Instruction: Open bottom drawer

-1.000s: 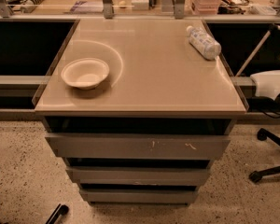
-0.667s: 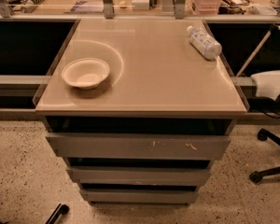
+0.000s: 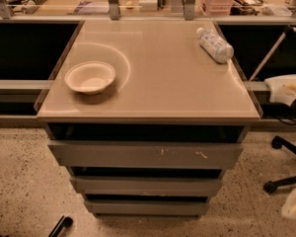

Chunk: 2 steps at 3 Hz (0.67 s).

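**Bottom Drawer Shut, Tool Partly in Shot**

Camera view, looking down on a grey three-drawer cabinet (image 3: 145,177). Lowest and narrowest of its fronts, just above the speckled floor (image 3: 24,181): the bottom drawer (image 3: 145,207), plain, handleless, pushed in. Directly above, the middle front (image 3: 145,185), then the widest front (image 3: 145,155) with white scratches. On the table (image 3: 163,88), a white bowl (image 3: 90,77) at left and a plastic bottle (image 3: 215,45) lying at far right, well apart. The tool just edging into view at lower right; spread or pressed together, cannot tell.
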Available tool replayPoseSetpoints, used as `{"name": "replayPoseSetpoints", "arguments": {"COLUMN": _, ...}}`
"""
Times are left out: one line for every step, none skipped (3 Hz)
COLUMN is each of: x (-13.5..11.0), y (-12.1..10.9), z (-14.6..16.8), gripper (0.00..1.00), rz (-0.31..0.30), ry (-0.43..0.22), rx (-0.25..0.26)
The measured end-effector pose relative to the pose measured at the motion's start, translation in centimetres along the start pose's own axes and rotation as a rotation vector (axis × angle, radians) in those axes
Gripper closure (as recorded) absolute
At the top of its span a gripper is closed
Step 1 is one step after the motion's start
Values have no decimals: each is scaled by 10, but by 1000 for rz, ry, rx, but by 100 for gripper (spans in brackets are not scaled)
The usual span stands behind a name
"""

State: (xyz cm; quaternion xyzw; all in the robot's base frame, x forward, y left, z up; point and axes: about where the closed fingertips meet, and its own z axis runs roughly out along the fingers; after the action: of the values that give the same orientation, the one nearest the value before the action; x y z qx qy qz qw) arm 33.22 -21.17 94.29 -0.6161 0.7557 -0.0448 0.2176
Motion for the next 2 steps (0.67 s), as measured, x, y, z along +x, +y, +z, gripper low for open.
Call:
{"name": "replayPoseSetpoints", "arguments": {"x": -26, "y": 40, "z": 18, "gripper": 0, "rz": -66, "ry": -89, "rx": 73}}
{"name": "replayPoseSetpoints", "arguments": {"x": -30, "y": 49, "z": 39, "gripper": 0, "rz": -80, "ry": -138, "rx": 85}}
